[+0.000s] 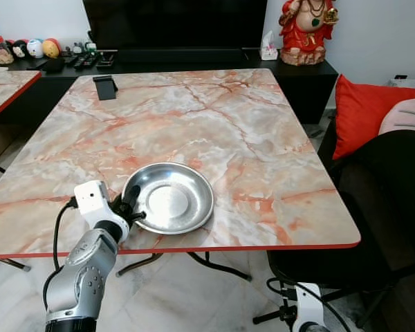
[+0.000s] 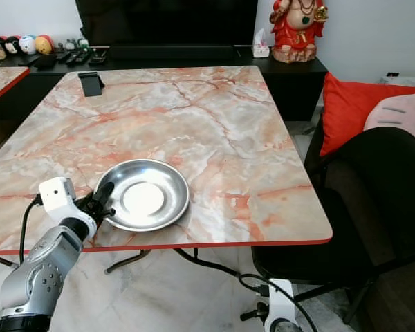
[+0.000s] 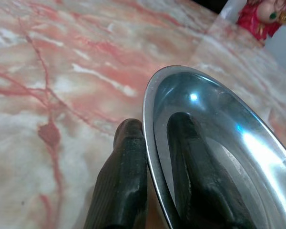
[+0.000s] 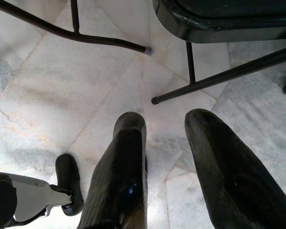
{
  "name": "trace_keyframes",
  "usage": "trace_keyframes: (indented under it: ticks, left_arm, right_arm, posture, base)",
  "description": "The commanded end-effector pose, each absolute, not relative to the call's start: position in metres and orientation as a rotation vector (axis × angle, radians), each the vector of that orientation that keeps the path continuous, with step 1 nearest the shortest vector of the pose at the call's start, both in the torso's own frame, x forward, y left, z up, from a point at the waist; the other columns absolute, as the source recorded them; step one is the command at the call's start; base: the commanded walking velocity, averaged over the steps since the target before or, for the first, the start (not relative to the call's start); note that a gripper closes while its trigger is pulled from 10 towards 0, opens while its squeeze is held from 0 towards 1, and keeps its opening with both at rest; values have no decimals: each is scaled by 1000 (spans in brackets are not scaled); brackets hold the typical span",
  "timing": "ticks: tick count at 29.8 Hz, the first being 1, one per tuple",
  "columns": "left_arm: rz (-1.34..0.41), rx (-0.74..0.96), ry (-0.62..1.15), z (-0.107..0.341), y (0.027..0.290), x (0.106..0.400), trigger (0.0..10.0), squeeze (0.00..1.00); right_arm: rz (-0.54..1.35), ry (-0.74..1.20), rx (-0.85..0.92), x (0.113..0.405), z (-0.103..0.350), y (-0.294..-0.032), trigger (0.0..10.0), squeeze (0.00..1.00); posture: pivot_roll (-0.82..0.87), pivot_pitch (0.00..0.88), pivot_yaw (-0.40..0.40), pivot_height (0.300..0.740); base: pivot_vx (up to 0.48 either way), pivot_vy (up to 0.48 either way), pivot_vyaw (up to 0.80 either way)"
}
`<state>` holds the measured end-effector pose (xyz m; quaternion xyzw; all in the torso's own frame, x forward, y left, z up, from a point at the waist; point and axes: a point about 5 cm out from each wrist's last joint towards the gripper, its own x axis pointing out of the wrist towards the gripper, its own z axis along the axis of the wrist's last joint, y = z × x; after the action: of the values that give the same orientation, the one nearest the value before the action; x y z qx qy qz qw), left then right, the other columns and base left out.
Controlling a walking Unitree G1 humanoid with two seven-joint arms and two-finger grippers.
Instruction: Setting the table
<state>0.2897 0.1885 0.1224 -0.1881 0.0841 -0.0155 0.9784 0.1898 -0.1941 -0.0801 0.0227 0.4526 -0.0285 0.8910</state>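
Right pincer [image 4: 162, 143] hangs low beside the worktop, over the pale marble floor [image 4: 62, 86] — fingers spread, nothing between them. Black chair legs [image 4: 195, 81] cross the floor just beyond its tips.

Left pincer [image 3: 155, 138] is at the worktop's near edge, toward the near left corner. It straddles the near left rim of the steel plate [image 1: 169, 197]: one finger [image 3: 121, 176] sits outside the rim above the worktop, the other [image 3: 200, 176] lies inside the bowl of the plate. Fingers are apart around the thin rim, with a gap between them.

The steel plate rests on the marble worktop [image 1: 214, 117] close to the near edge, left of centre — shallow, round, shiny, nothing in it.

Mid worktop: bare pink-veined marble with a red edge band.

Far left corner: a small black stand [image 1: 105, 86], upright, well apart from the plate.

Beyond the far edge: a black low cabinet [image 1: 304, 76] carrying a red figurine [image 1: 306, 31], a tissue box [image 1: 268, 48] and small items at its left end. Off the right edge: a black chair [image 1: 380, 207] and a red cushion [image 1: 363, 111].
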Motion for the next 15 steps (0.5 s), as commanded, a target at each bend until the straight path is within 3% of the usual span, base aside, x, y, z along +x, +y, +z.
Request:
trace_keyframes:
  ticks: [1, 7, 8, 11, 12, 15]
  left_arm:
    - [-31, -352, 195, 119, 189, 289, 10000, 0]
    - [-24, -265, 237, 113, 190, 288, 10000, 0]
    - [-24, -264, 243, 112, 189, 288, 10000, 55]
    - [-24, -260, 245, 111, 189, 288, 10000, 55]
    - [-24, -247, 250, 111, 189, 287, 10000, 435]
    - [-22, -219, 257, 110, 190, 288, 10000, 451]
  right_arm:
    - [-56, 941, 48, 190, -80, -194, 10000, 0]
    - [-54, 943, 46, 190, -80, -194, 10000, 0]
    - [-53, 944, 46, 190, -80, -193, 10000, 0]
    - [-52, 944, 47, 190, -80, -193, 10000, 0]
    - [-51, 944, 46, 190, -80, -193, 10000, 0]
    - [-49, 945, 44, 191, -80, -193, 10000, 0]
  posture:
    - [-56, 0, 19, 707]
    - [-53, 0, 19, 707]
    - [-53, 0, 19, 707]
    - [-53, 0, 19, 707]
    - [-52, 0, 19, 707]
    - [-52, 0, 19, 707]
  base:
    - [0, 0, 0]
    - [0, 0, 0]
    - [0, 0, 0]
    - [0, 0, 0]
    - [0, 0, 0]
    - [0, 0, 0]
